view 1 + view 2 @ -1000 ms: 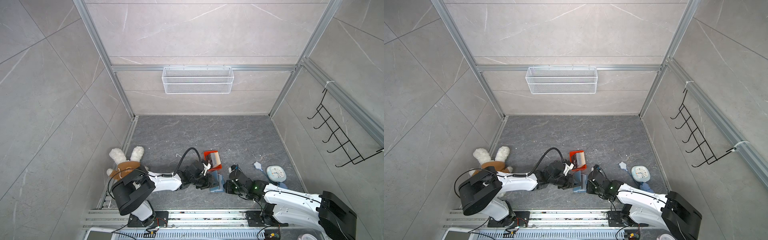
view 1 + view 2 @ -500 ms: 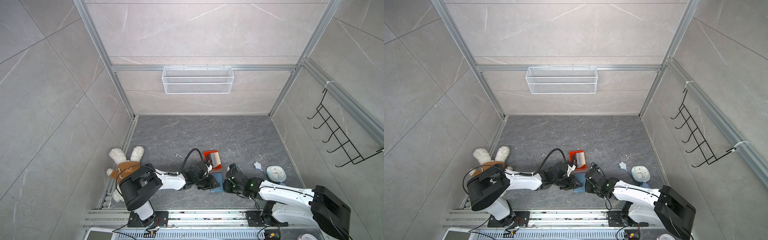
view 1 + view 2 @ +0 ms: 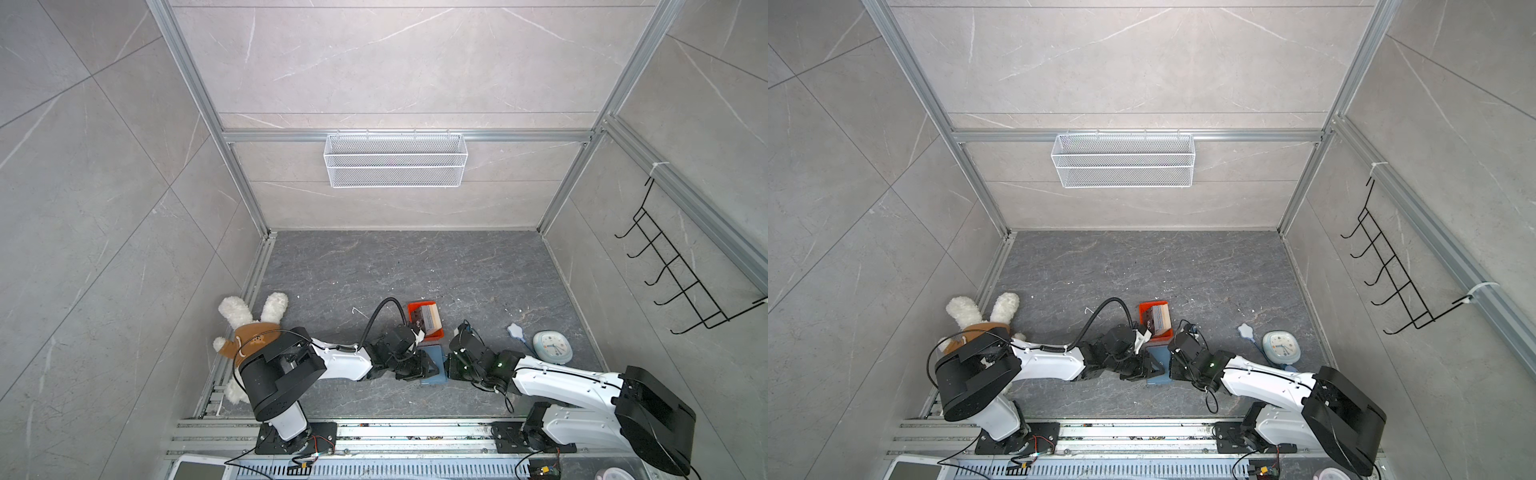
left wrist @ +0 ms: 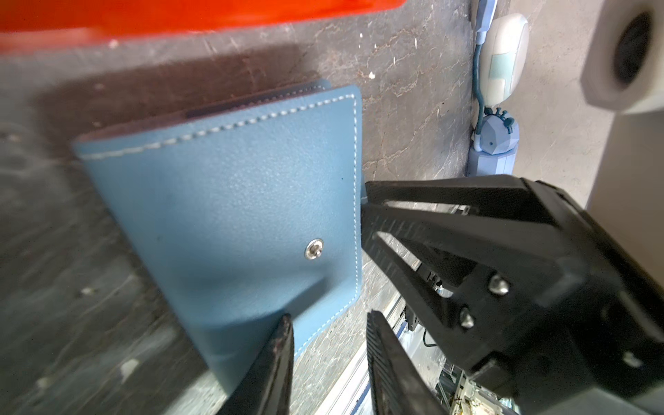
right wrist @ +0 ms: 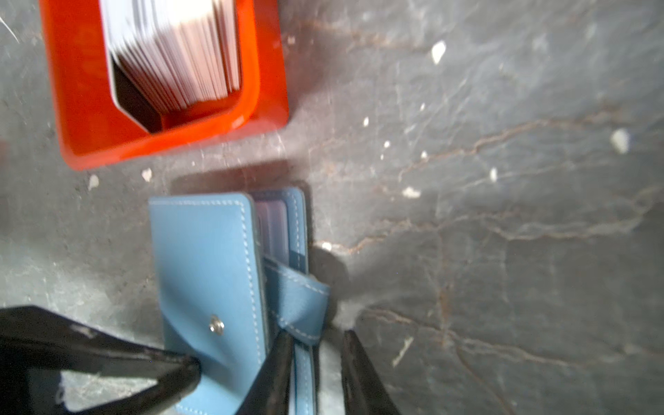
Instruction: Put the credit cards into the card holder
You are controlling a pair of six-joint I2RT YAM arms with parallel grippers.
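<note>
1. Both arms have closed in on the blue card holder over the last second. The right arm slid in from its side and the left forearm pushed forward.
2. Card holder lies on the grey stone surface, just beside the orange tray and between the two grippers. It is folded with the cover gaping slightly. Clear inner pockets peek out, and the snap tab is undone and looped loose.
3. Credit cards stand on edge as a stack in the tray. None visible in the holder.
4. Left gripper: jaws narrowly spread, one finger over the cover's corner, no firm pinch visible.
5. Right gripper: jaws narrowly apart, straddling the tab's root, bare surface showing in the gap.
6. Progress: late, as I judge it. Holder has been open and is now being closed. Left to do: press the cover shut and fasten the tab.
</note>
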